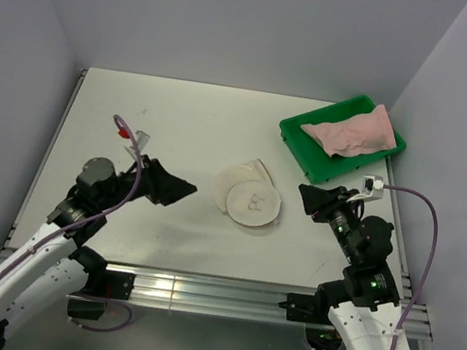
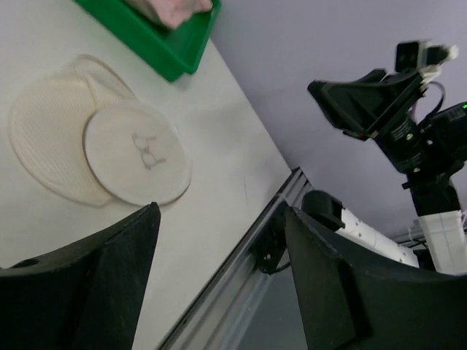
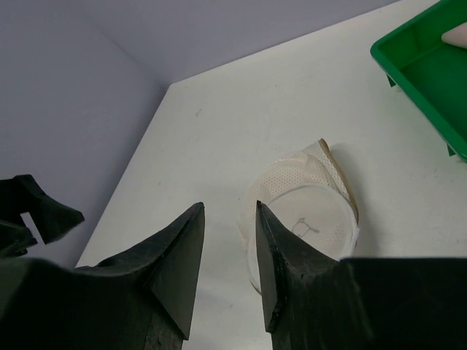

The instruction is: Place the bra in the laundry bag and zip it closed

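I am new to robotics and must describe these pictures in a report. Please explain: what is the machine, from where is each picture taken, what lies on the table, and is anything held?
The machine is two robot arms, left and right, bolted at the near edge of a white table. One picture looks down from above and behind them; the other two come from a camera on each wrist. In the middle of the table lies the laundry bag, a round cream mesh pouch, its two halves overlapping. At the far right, a green tray holds the pink bra. The left end effector is wide open; the right end effector shows a narrow gap. Both hold nothing.
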`<state>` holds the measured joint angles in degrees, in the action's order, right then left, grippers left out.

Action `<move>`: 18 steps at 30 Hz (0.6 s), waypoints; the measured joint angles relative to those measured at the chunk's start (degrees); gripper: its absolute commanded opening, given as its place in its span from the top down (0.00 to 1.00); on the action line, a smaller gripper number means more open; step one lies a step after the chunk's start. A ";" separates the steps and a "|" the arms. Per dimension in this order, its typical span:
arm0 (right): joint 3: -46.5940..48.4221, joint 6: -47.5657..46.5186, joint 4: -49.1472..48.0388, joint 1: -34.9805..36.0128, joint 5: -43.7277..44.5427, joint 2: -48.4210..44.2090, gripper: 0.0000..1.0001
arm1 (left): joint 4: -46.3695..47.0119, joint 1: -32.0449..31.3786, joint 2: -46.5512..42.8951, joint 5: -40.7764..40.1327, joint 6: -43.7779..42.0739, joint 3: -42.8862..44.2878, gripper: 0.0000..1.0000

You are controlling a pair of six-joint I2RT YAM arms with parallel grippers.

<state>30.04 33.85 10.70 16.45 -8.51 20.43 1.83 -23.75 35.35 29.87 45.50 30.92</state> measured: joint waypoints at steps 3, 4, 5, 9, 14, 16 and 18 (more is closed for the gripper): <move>-0.59 0.22 -0.11 0.00 -0.20 0.72 0.59 | 0.09 -8.61 4.59 -7.06 0.76 -0.70 0.40; -0.72 0.24 -0.09 0.00 -0.22 0.96 0.59 | 0.37 -11.61 6.45 -9.75 0.90 -0.70 0.42; -0.90 0.26 -0.17 0.00 -0.24 1.09 0.59 | 0.74 -14.10 8.11 -12.33 0.94 -0.70 0.45; -1.88 0.63 -0.46 0.00 -0.66 1.11 0.60 | 3.37 -22.51 16.09 -21.68 1.79 -0.70 0.48; -3.41 1.25 -0.83 0.00 -1.90 1.11 0.60 | 8.57 -27.23 29.20 -29.38 2.08 0.20 0.51; -3.69 1.27 -0.85 0.00 -2.12 1.07 0.60 | 9.97 -27.34 33.48 -31.15 2.03 0.74 0.50; -4.26 1.31 -1.01 0.00 -2.34 0.72 0.60 | 11.02 -27.34 37.66 -32.74 1.97 1.88 0.48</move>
<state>25.78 35.16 9.69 16.45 -10.85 21.15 12.84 -51.09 73.01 -2.87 47.46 32.80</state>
